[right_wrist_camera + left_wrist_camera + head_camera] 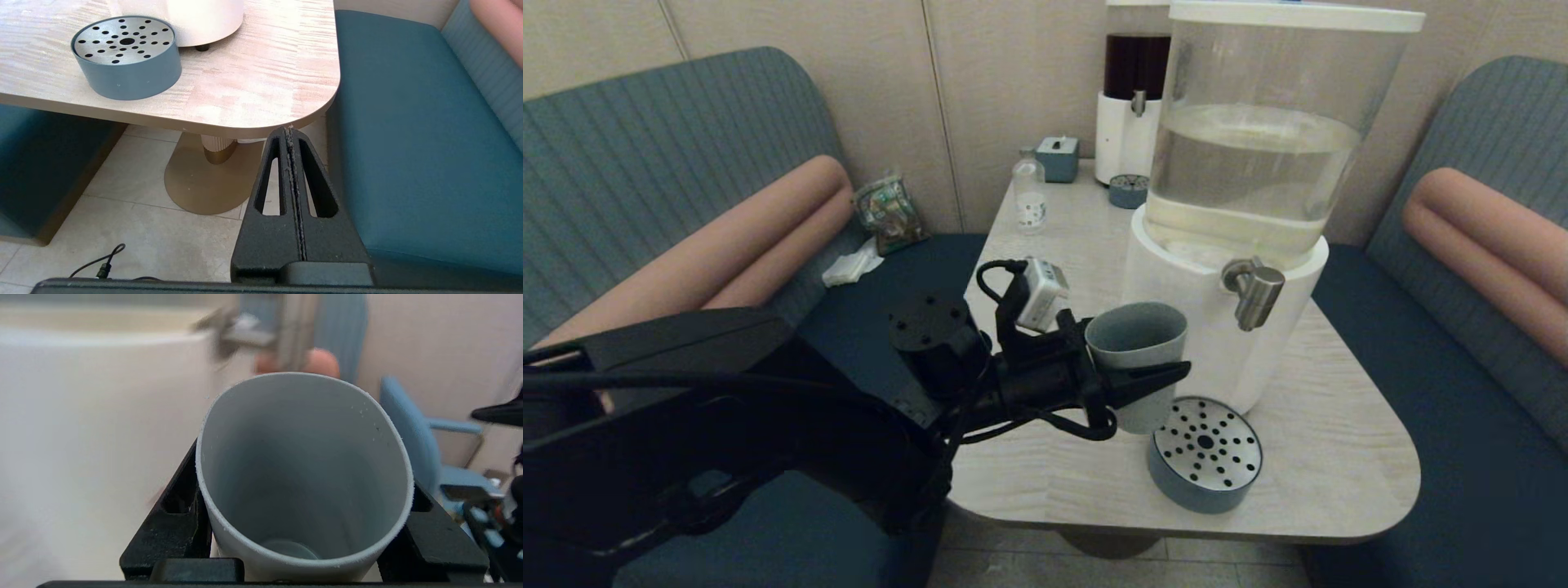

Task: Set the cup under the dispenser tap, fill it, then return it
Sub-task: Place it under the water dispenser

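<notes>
The grey-green cup (pixel 1137 343) hangs upright in the air, with my left gripper (pixel 1152 363) shut on its sides. It is just left of the brushed-steel dispenser tap (pixel 1254 292), beside the big dispenser's white base (pixel 1176 286), not under the spout. The round blue drip tray (pixel 1205 453) with its perforated metal top lies below and to the right of the cup. In the left wrist view the cup (pixel 302 465) fills the space between the black fingers (pixel 175 522), and its inside looks empty. My right gripper (pixel 289 130) is shut on nothing, low beside the table's front right corner.
A dark-liquid dispenser (pixel 1134 98) with its own small drip tray (pixel 1129 191) stands at the back. A small clear bottle (pixel 1029 196) and a blue box (pixel 1058 158) are at the back left. Teal benches (pixel 1462 425) flank the table (pixel 1339 441).
</notes>
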`<state>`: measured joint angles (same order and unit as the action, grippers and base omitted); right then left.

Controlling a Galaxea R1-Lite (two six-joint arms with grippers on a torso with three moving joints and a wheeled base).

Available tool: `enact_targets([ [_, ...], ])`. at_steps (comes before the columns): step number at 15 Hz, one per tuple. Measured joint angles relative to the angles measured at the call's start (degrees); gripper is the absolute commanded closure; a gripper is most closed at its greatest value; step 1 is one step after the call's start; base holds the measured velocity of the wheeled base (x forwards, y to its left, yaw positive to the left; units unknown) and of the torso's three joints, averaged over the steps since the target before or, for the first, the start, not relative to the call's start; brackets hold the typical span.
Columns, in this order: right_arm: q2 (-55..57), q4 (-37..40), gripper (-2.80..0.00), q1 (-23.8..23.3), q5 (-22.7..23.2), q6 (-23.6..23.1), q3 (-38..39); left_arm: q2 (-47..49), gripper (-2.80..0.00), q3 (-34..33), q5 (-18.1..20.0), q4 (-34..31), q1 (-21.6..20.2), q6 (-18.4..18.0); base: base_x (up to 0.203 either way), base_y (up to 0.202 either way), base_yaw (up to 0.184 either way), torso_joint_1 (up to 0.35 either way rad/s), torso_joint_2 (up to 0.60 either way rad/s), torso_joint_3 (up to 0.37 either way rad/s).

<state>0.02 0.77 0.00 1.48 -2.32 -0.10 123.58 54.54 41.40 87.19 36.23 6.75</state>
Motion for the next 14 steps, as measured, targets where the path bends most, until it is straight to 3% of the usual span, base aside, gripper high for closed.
enact_targets([
  [5,0.0,0.0,0.00,0.0,0.0,0.0,0.0,6.8,0.00,8.9,-0.4,0.0,2.9,0.4,0.000,0.000,0.000,0.000,0.00,0.000],
  [14,0.0,0.0,0.00,0.0,0.0,0.0,0.0,16.9,0.00,19.4,-0.7,0.0,3.2,1.0,0.000,0.000,0.000,0.000,0.00,0.000],
])
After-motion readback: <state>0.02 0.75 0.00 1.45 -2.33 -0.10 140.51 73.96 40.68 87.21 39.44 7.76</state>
